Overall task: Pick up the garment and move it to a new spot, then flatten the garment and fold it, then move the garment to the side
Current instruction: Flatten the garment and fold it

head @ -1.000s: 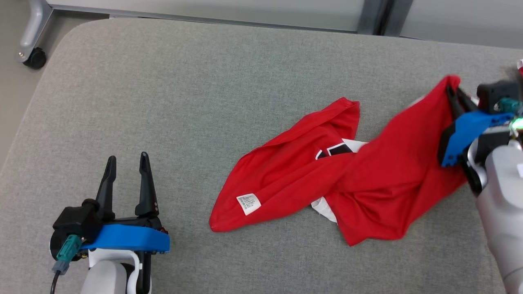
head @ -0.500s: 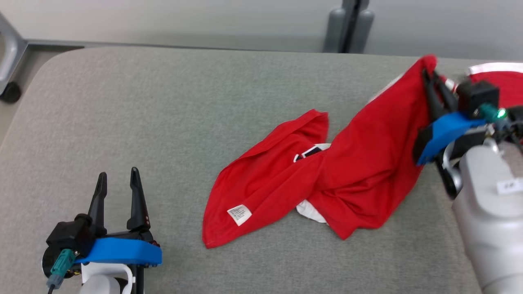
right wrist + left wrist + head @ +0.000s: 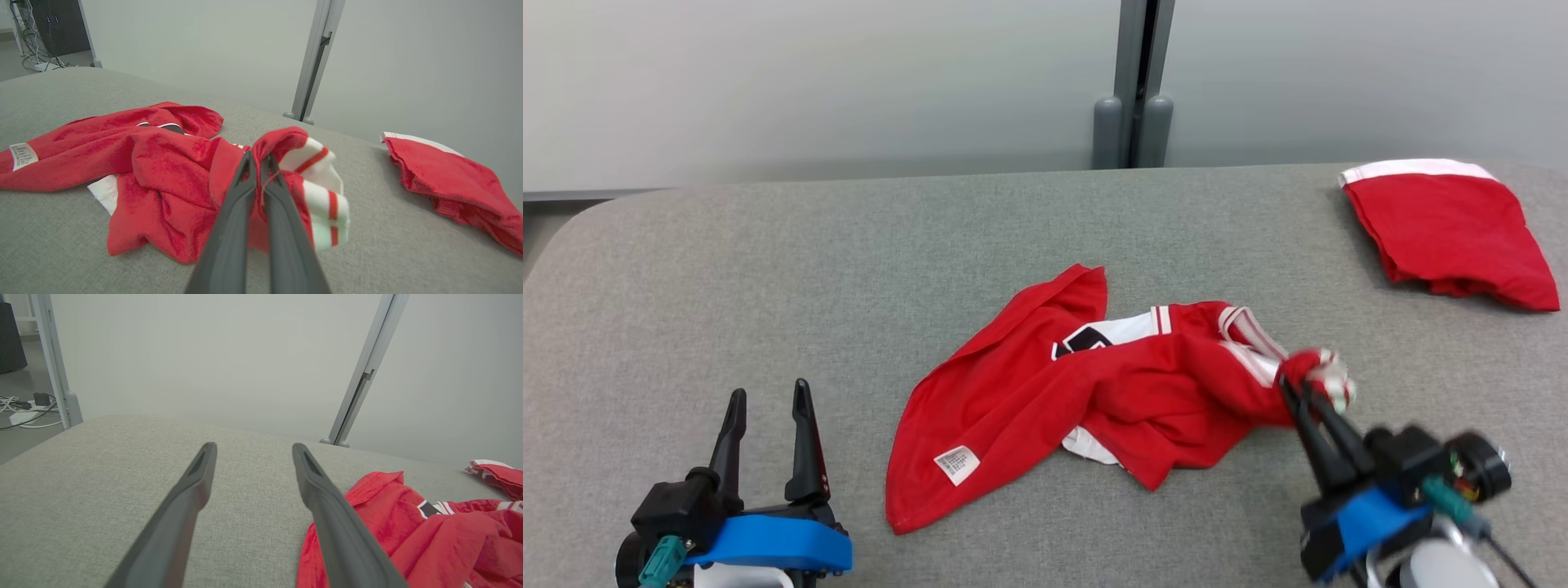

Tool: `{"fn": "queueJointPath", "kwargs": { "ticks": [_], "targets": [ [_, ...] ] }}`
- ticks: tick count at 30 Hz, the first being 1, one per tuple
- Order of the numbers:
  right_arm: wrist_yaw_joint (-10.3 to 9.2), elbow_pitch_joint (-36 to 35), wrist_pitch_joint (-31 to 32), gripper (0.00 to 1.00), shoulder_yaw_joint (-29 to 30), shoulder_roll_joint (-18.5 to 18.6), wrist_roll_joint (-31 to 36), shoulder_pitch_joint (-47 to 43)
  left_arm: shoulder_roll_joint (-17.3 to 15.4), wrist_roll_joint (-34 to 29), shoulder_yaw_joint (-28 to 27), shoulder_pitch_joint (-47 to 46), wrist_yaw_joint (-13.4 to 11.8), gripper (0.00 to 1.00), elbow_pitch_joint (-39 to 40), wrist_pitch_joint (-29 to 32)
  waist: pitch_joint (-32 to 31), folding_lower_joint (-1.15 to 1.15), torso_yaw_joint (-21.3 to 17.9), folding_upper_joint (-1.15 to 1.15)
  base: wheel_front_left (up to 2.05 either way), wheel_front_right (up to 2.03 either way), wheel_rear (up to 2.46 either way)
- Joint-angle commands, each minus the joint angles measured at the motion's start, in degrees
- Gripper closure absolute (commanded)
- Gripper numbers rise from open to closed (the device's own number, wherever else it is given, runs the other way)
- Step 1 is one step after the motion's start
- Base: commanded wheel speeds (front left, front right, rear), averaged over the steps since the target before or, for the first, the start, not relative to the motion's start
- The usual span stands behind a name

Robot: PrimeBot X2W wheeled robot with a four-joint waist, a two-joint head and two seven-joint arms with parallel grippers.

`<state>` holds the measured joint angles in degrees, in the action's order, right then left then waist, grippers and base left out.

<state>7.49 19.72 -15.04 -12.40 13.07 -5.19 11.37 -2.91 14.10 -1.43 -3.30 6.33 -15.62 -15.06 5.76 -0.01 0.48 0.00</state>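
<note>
Left gripper [image 3: 769,389]: fingers spread, empty, near left over grey fabric table [image 3: 768,269]. Crumpled red jersey with white-striped trim [image 3: 1013,384] lies mid-table. Right gripper [image 3: 1294,390] clenched on its striped edge. Let the cloth go before spreading it.

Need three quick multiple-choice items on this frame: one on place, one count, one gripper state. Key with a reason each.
1. In the head view, where on the grey surface does the folded red piece lie?
A. far right
B. near left
C. centre

2. How many red cloth items lie on that surface?
A. one
B. two
C. four

3. The right gripper is:
A. wide open
B. shut on the crumpled garment
C. shut on nothing

Key:
1 A, it sits by the far right corner.
2 B, one is crumpled, one folded.
3 B, its jaws are closed on the garment's striped edge.
</note>
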Motion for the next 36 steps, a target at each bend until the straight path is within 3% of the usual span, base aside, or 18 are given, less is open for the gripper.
{"fn": "queueJointPath", "kwargs": {
  "ticks": [1,11,12,13,14,21,26,36],
  "targets": [
    [0.01,-1.51,-0.17,1.0,-0.51,0.72,-0.08,-2.33,0.03,-0.02,0.03,0.41,-0.34,0.0,0.3,-0.16,-0.38,0.01,-0.33,0.0,0.0,0.0,0.0],
    [0.01,-3.09,-0.18,1.0,-5.45,2.41,0.26,-15.72,0.03,0.37,1.3,1.26,-0.46,0.0,0.23,-0.16,-0.91,0.01,-0.69,0.0,0.0,0.0,0.0],
    [0.01,-3.12,-0.18,0.68,-5.58,2.53,0.45,-15.89,0.03,0.34,1.42,1.3,-0.45,0.0,0.18,-0.16,-0.9,0.01,-0.71,0.0,0.0,0.0,0.0],
    [0.01,-2.99,-0.18,0.27,-5.42,2.65,0.62,-16.1,0.03,0.33,1.51,1.31,-0.45,0.0,0.17,-0.16,-0.9,0.01,-0.75,0.0,0.0,0.0,0.0],
    [0.01,-3.75,-0.19,0.0,-5.01,2.5,0.76,-15.98,0.03,0.33,1.58,1.29,-0.44,0.0,0.14,-0.15,-0.9,0.01,-0.76,0.0,0.0,0.0,0.0],
    [0.01,-12.72,-0.18,0.0,-1.75,2.2,2.21,-13.56,0.03,-0.2,1.54,0.45,-0.16,0.0,-0.07,-0.16,-0.82,0.01,-0.62,0.0,0.0,0.0,0.0],
    [0.01,-15.44,-0.18,0.0,-0.45,2.24,2.6,-10.23,0.04,-0.57,1.08,-0.68,0.25,0.0,-0.46,-0.16,-0.57,0.01,0.0,0.0,0.0,0.0,0.0],
    [0.01,-9.16,5.07,0.0,-3.62,2.1,2.69,4.02,0.03,-0.32,1.33,-1.85,0.73,0.0,-0.77,-0.16,1.18,0.01,2.43,0.0,0.0,0.0,0.0]
  ]
}}
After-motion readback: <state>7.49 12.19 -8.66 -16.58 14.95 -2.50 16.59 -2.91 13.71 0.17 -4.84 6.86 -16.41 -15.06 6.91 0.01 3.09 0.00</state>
